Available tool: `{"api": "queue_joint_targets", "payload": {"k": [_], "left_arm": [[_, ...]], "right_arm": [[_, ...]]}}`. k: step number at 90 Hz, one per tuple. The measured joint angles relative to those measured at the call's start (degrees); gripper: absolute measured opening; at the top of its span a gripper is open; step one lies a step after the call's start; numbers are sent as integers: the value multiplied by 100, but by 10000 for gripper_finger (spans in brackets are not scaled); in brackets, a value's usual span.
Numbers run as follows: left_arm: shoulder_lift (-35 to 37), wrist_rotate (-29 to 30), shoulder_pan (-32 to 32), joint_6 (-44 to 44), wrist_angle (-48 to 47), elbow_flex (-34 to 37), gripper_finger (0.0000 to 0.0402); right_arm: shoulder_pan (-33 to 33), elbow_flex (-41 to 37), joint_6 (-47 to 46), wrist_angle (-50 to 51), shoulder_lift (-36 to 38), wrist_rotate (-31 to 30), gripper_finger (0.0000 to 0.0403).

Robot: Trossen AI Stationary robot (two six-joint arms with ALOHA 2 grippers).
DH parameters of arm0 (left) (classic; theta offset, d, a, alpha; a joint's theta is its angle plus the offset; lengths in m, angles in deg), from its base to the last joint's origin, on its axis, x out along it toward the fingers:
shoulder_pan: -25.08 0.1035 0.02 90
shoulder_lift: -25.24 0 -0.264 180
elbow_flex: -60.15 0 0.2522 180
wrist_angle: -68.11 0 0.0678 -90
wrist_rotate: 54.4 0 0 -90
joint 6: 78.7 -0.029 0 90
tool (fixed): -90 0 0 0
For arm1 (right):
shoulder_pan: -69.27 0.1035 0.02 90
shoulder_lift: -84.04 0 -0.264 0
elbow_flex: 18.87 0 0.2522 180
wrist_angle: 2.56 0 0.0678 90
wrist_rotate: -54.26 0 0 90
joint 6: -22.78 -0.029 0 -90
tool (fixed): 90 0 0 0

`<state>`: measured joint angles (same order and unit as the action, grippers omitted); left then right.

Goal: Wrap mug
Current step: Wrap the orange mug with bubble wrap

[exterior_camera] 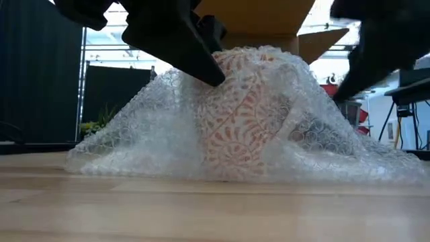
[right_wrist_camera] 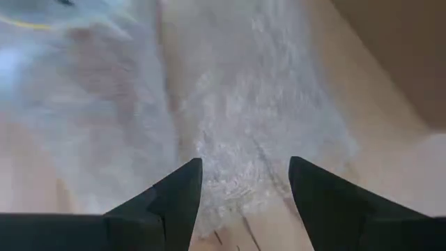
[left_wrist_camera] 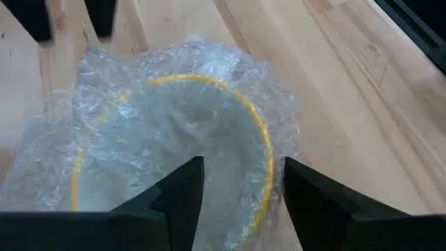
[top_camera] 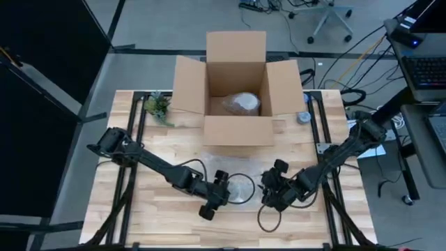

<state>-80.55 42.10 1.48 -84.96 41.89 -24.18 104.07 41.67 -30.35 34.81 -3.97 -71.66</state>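
While the clear bubble wrap sheet [exterior_camera: 316, 134] drapes the red-patterned white mug [exterior_camera: 235, 121], both spread grippers, left gripper [left_wrist_camera: 237, 185] and right gripper [right_wrist_camera: 244, 185], hover; next, probably pinch an edge and fold.

The open cardboard box [top_camera: 237, 87] walls off the table's far middle (small plant [top_camera: 159, 107] beside it), while both arms crowd the bubble-wrapped mug [exterior_camera: 245, 117].

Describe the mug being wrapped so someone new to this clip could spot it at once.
Start at the open cardboard box at the far side of the table. In front of it, between the left gripper and right gripper, lies a bubble wrap sheet. The mug stands under it: pale with an orange leaf pattern and a yellow rim.
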Motion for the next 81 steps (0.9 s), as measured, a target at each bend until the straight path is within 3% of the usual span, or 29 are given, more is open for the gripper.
{"api": "queue_joint_targets", "payload": {"k": [14,51,81], "left_arm": [[0,-2,0,134,1,-2,176],[0,-24,-65,166,1,-4,176],[0,-154,-114,290,3,-4,176]], "right_arm": [[-331,-473,126,-598,0,-3,201],[-1276,-485,1340,-1449,0,30,201],[-1411,-480,1878,-2095,-424,-51,201]]}}
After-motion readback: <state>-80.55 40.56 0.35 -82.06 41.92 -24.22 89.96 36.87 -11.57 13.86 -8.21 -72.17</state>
